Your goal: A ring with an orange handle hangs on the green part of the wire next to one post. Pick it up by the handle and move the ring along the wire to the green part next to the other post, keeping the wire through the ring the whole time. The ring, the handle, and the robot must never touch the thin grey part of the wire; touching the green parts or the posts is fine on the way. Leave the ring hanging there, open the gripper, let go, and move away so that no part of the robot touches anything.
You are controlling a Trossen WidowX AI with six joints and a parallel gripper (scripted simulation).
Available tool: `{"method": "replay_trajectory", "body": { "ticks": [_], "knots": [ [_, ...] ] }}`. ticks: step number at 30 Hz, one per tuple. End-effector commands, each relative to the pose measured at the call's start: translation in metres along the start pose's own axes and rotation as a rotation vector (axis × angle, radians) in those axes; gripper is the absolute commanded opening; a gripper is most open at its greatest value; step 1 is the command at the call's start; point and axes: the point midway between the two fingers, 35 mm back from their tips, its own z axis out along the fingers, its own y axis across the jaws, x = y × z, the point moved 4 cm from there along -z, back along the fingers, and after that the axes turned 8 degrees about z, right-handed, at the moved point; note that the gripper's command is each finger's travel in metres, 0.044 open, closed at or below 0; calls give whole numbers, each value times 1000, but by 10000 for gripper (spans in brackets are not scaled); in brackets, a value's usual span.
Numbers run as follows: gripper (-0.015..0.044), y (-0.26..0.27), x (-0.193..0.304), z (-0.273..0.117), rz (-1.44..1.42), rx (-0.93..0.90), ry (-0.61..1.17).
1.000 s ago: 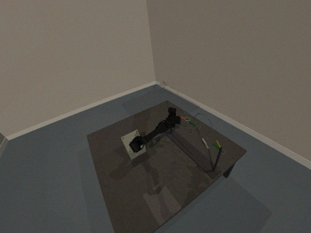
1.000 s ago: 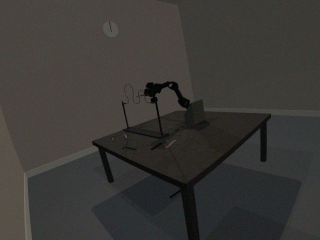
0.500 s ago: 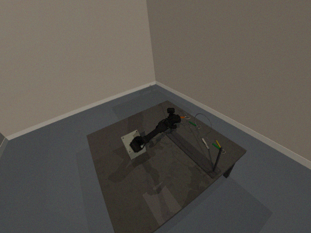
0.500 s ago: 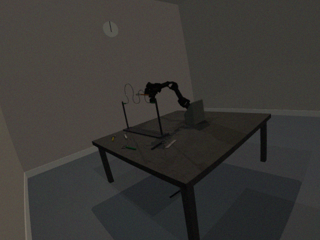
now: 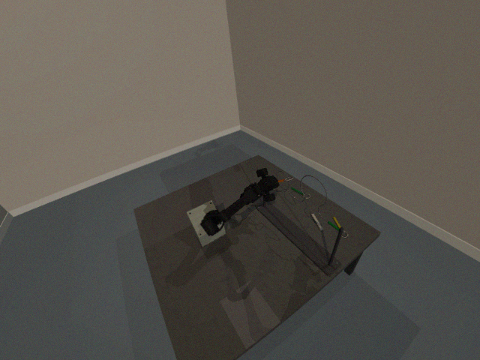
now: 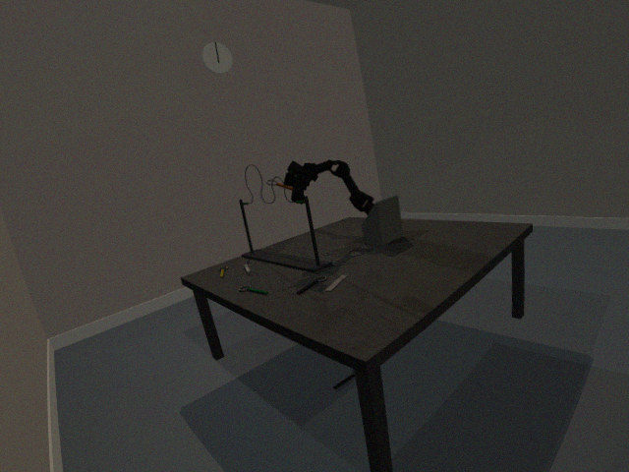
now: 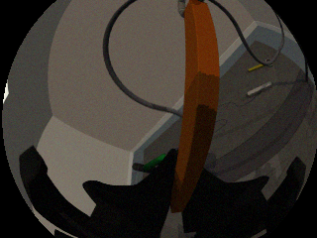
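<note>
My gripper (image 5: 275, 182) (image 6: 294, 187) (image 7: 176, 153) is shut on the orange handle (image 5: 280, 180) (image 6: 285, 186) (image 7: 199, 99) and holds it high above the table. The small ring (image 5: 289, 178) (image 6: 276, 181) at the handle's far end sits by the thin grey wire (image 5: 314, 178) (image 6: 250, 178) (image 7: 124, 86), a little way out from the post (image 6: 311, 233) under my gripper. I cannot tell whether ring and wire touch. That post's green part (image 6: 301, 202) (image 7: 156, 161) lies just below my fingers. The other post (image 5: 335, 247) (image 6: 246, 225) carries its own green part (image 5: 332, 224) (image 6: 245, 203).
The posts stand on a dark base bar (image 5: 298, 238) (image 6: 274, 262) on the table (image 5: 232, 302) (image 6: 406, 305). Loose tools lie beside it: a yellow one (image 5: 336, 221) (image 6: 221, 271) (image 7: 256, 66), a white one (image 5: 316, 220) (image 6: 247, 266) (image 7: 260, 88), a green one (image 5: 296, 190) (image 6: 257, 291).
</note>
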Motion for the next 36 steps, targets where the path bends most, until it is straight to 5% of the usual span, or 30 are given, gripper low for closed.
{"method": "replay_trajectory", "body": {
  "ticks": [1, 36],
  "knots": [
    [-150, -4, 0, 1, -80, 45, -13],
    [-150, -32, -12, 0, -674, 369, -135]
  ]
}}
